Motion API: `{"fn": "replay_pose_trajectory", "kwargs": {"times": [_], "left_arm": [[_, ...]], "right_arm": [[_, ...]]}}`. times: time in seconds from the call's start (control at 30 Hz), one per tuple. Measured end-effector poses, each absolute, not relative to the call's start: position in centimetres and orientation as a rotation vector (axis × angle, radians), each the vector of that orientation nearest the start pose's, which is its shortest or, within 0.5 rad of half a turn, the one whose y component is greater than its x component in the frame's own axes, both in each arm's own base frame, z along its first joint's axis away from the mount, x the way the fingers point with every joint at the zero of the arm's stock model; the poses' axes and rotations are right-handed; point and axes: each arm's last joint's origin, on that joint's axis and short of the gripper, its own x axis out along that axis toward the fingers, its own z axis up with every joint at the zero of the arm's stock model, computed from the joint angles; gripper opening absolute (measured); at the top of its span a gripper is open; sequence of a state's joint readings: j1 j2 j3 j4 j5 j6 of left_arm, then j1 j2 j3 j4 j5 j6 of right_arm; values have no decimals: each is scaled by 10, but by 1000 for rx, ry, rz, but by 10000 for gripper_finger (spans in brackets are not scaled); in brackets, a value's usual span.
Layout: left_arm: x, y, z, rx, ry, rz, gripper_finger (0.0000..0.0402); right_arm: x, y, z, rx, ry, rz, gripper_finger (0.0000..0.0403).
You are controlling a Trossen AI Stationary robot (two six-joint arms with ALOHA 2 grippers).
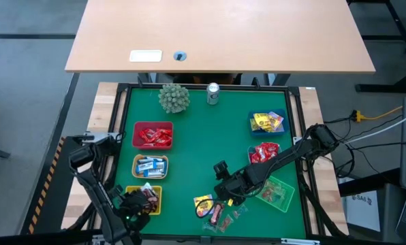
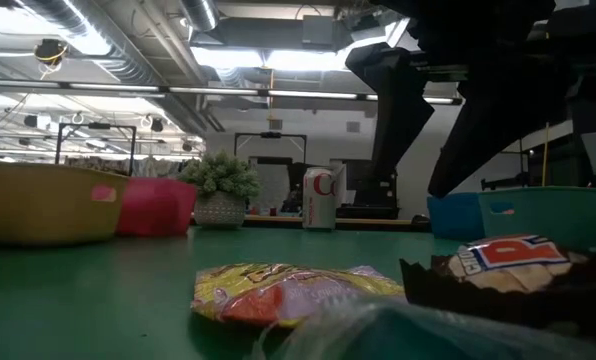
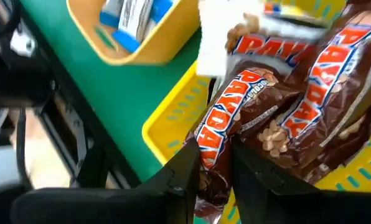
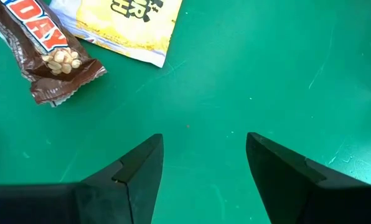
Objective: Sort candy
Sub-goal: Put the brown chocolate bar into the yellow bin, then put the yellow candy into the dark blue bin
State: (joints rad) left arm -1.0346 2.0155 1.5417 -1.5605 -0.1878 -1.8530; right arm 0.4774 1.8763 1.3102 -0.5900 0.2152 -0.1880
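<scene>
Over the yellow basket, the left tool pinches a brown candy; it should release squarely inside. Right of that basket, the right tool hangs wide above loose candy. A green basket crowds its far side.

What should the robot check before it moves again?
1. Left hand gripping a brown candy: ok, fingers closed on its wrapper.
2. Left hand over the yellow basket holding brown candies: ok.
3. Right hand open: ok, nothing between its fingers.
4. Loose candy within the right hand's reach: ok, a brown bar and yellow packet lie just ahead.
5. Green mat under the right hand clear: ok.
</scene>
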Motion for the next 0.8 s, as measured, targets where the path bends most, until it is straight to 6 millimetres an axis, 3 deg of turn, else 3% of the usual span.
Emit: {"fn": "replay_pose_trajectory", "kwargs": {"times": [0.33, 0.8], "left_arm": [[188, -278, 197, -287, 1480, 1033, 133], [191, -294, 223, -345, 1505, 908, 138]], "right_arm": [[347, 179, 191, -415, 948, 511, 230], [362, 188, 182, -129, 886, 428, 230]]}}
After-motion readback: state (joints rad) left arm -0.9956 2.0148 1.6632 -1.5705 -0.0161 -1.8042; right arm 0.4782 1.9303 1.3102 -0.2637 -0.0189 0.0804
